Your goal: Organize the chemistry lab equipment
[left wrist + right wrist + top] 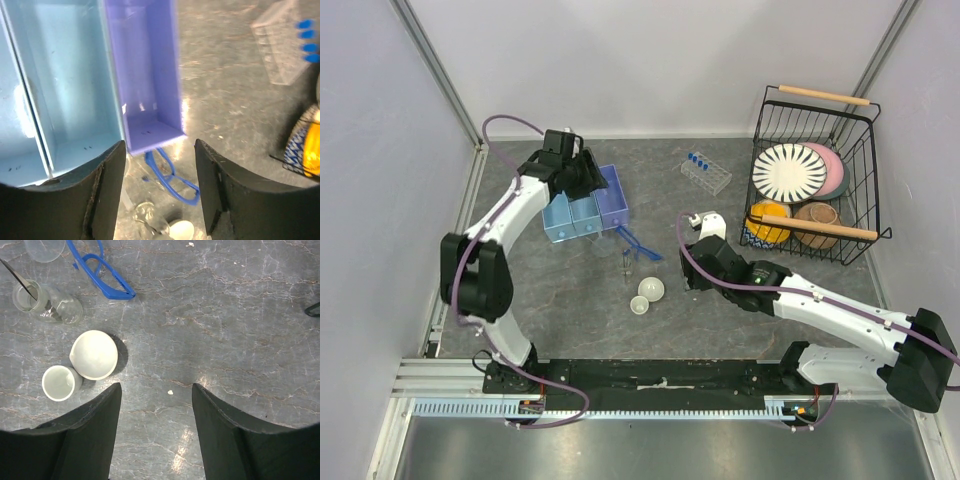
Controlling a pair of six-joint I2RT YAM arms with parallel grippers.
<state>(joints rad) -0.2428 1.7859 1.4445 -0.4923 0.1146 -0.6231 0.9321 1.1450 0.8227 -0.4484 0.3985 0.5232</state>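
The left gripper [159,146] has its jaws apart with nothing between them. It hangs over three joined open plastic trays, two light blue [70,75] and one purple [150,70]. In the top view the blue-framed safety glasses [640,245] lie on the grey table at 5 o'clock from the purple tray, just beside its corner.

The right gripper [156,387] also has its jaws parted and empty above bare tabletop. In its wrist view two small white round dishes [94,354] sit at 10 o'clock from the jaws; the larger touches the smaller [60,382]. A clear glass flask [50,305] with a thin rod in it stands further out at 10 o'clock.

From above, the clear plastic tube rack [708,175] holding small blue-capped tubes [697,158] lies at 12 o'clock from the right gripper. A black wire basket [868,125] of plates and bowls is at 2 o'clock.
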